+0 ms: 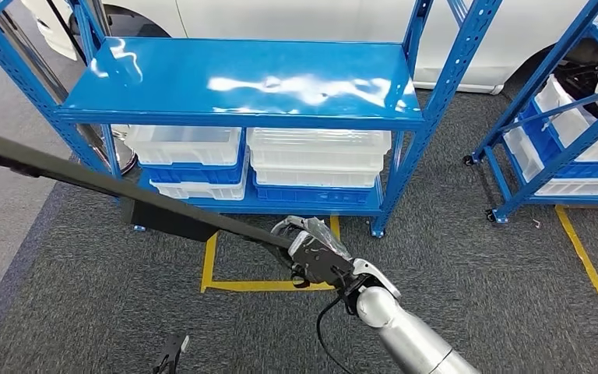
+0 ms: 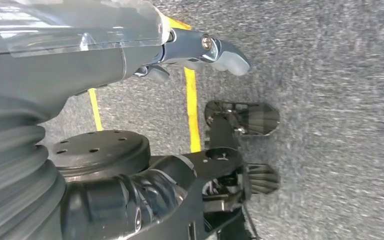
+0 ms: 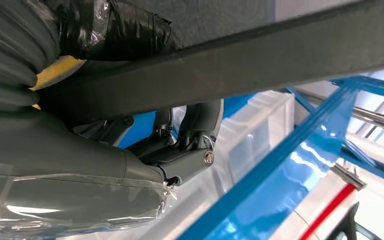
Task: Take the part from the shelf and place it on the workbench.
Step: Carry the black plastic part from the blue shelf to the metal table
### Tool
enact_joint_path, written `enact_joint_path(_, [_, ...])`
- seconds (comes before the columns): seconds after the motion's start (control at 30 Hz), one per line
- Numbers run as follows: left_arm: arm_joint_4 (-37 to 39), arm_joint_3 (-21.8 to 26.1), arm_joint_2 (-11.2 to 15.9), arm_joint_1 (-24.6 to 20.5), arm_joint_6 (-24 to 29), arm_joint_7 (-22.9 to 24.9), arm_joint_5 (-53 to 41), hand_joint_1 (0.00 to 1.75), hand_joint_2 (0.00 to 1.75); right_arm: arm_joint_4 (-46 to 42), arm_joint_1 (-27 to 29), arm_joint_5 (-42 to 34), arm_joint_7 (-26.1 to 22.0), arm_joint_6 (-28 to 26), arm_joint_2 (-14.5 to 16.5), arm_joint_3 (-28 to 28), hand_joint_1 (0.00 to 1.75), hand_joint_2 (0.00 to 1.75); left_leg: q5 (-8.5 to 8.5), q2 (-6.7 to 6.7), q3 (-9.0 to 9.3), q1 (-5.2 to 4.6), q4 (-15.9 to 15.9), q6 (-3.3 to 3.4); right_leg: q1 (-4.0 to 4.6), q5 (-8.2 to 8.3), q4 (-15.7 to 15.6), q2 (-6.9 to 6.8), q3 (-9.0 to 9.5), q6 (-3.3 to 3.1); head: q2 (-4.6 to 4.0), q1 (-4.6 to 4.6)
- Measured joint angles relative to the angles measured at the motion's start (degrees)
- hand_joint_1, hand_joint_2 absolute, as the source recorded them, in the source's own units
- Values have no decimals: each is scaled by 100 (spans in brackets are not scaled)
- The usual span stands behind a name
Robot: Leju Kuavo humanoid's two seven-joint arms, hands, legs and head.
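The part [image 1: 124, 191] is a long, flat black strip with a wider section near its middle. It slants from the far left of the head view down to my right hand [image 1: 315, 253]. That hand grips the strip's near end above the carpet, in front of the blue shelf [image 1: 241, 78]. In the right wrist view the strip [image 3: 260, 70] runs across the picture and my right hand's fingers [image 3: 200, 120] wrap around it. My left hand [image 2: 200, 50] hangs over the floor with its thumb stretched out and nothing in it.
The shelf's top board is bare and white bins [image 1: 319, 156] fill its lower levels. A second blue shelf [image 1: 568, 140] with bins stands at the right. Yellow tape [image 1: 210, 269] marks the grey carpet. A white car [image 1: 319, 19] is parked behind.
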Motion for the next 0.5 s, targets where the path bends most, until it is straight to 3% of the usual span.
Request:
enact_joint_path(0.03, [0,-4,1,-1,-1,5,-4,0,175,1,17,-102,-11,106,-1,-6,175,175,35,1,-83,-11,35,-4,3,100,-3,0,115,-15,0,1])
enact_joint_path(0.1, [0,-22,2,-18,-2,35,-28,0,175,2,38,-537,-54,527,-2,-17,175,175,89,1,-230,-27,112,-19,29,345,-568,2,586,-89,0,0])
enact_joint_path(0.17, [0,-63,-2,-68,-2,84,-65,0,175,-12,49,-1148,-96,1069,-1,-26,175,175,152,6,-334,-34,163,-62,75,324,-1284,3,1042,-171,0,-2])
enact_joint_path(0.2, [0,-92,-4,-99,-5,112,-83,0,175,-23,59,-1421,-108,1284,0,-28,175,175,198,8,-365,-26,162,-93,98,276,-1492,3,1144,-194,0,-3])
enact_joint_path(0.3, [0,-156,2,-154,-20,171,-116,0,175,-53,93,-1870,-135,1611,-2,-31,175,175,288,2,-406,-10,98,-195,99,401,-1702,-14,1154,-240,0,2])
enact_joint_path(0.37, [0,-176,12,-168,-28,181,-127,0,175,-69,105,-1949,-152,1718,-1,-27,175,175,-37,-10,-503,-9,340,-246,43,543,-1805,-37,1091,-297,0,-1])
enact_joint_path(0.43, [0,-199,21,-189,-42,185,-136,0,175,-80,125,-1989,-165,1797,0,-19,175,175,-582,-13,-673,27,1005,-302,27,664,-1810,-45,963,-318,0,-5])
enact_joint_path(0.47, [0,-211,25,-199,-48,185,-140,0,175,-83,139,-2004,-168,1826,-1,-15,175,175,-736,-12,-731,45,1353,-335,24,714,-1794,-49,886,-308,0,-6])
enact_joint_path(0.5, [0,-222,30,-203,-50,185,-144,0,175,-83,152,-2017,-170,1845,-1,-12,175,175,-763,-12,-735,61,1593,-367,17,763,-1770,-53,804,-294,0,-5])
